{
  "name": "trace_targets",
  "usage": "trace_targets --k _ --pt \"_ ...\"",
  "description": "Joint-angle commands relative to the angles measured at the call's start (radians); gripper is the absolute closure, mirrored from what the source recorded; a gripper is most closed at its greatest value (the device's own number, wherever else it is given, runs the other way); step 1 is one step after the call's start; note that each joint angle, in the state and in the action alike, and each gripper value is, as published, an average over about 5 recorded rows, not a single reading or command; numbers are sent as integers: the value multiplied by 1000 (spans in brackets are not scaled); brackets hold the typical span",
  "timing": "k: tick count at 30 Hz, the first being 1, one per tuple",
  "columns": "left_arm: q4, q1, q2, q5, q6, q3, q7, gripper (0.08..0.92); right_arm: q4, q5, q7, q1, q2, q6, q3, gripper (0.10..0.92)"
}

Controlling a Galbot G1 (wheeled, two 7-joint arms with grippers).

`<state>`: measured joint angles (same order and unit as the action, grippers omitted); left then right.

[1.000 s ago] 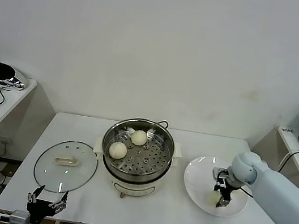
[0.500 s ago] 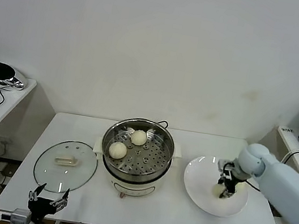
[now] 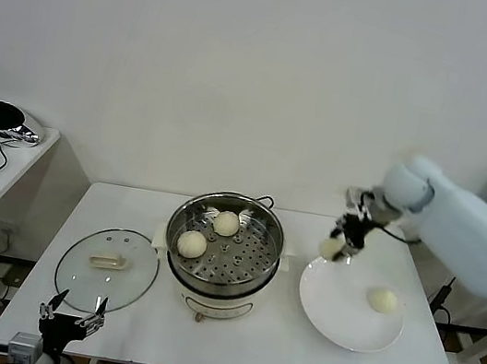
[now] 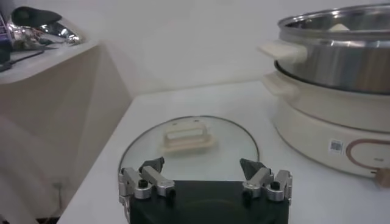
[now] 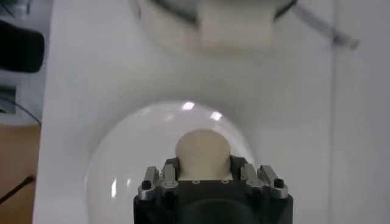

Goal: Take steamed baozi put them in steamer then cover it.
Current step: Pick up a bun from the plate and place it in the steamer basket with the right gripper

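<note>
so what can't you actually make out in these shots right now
- Right gripper: its fingertips are covered by the small round cream-white bun they hold, in the head view.
- Round stainless-steel steamer: cut off by the left wrist view's edge, and its wall hides the inside there.
- Open left gripper: its body blocks the near rim of the clear glass lid.
- Flat white plate: partly hidden behind the right gripper's body.

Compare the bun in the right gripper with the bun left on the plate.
The held bun is up in the air, above the far rim of the white plate; the other bun rests on the plate. The held bun is clamped by the right gripper and partly hidden by it; the plate bun is untouched and fully visible. Both are small, round, smooth, cream-white, and neither is in the steamer yet.
</note>
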<state>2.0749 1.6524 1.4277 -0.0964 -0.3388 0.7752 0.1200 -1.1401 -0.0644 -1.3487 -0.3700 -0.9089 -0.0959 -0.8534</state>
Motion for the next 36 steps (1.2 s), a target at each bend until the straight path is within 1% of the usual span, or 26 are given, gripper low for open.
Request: trace_targets --k 1,4,7,11,14,16,21,26,27,29,32,36 --pt "12 1 2 -14 0 7 -2 177 226 -128 -82 -197 -245 414 -70 501" --pt "19 2 3 -16 0 9 -2 177 220 -125 -114 -203 -309 493 -77 499" --pt "27 4 6 -19 -1 11 -2 177 173 -83 -127 -193 -348 549 -79 499" --pt "36 7 10 -23 -1 17 -3 177 99 41 -99 -165 -377 659 -75 499" --pt "37 7 13 -26 0 22 -5 177 50 174 -45 -137 -386 767 -77 499" --pt "43 8 17 -29 0 27 -6 177 9 233 -13 -123 -382 820 -94 499" --pt "58 5 28 -38 0 42 -7 177 -114 268 46 -119 -351 868 -155 498" --pt "59 4 33 -43 3 49 -10 177 -182 454 132 -81 -354 922 -139 493" --pt "60 3 35 -44 3 50 -11 177 -184 472 138 -75 -357 923 -137 494" --pt "65 3 39 -45 2 50 -11 177 -185 446 147 -68 -361 920 -152 497" --pt "72 5 42 -45 2 50 -11 177 -184 364 150 -63 -365 911 -193 495" --pt "75 9 38 -47 2 58 -11 177 -177 333 131 -42 -370 897 -211 491"
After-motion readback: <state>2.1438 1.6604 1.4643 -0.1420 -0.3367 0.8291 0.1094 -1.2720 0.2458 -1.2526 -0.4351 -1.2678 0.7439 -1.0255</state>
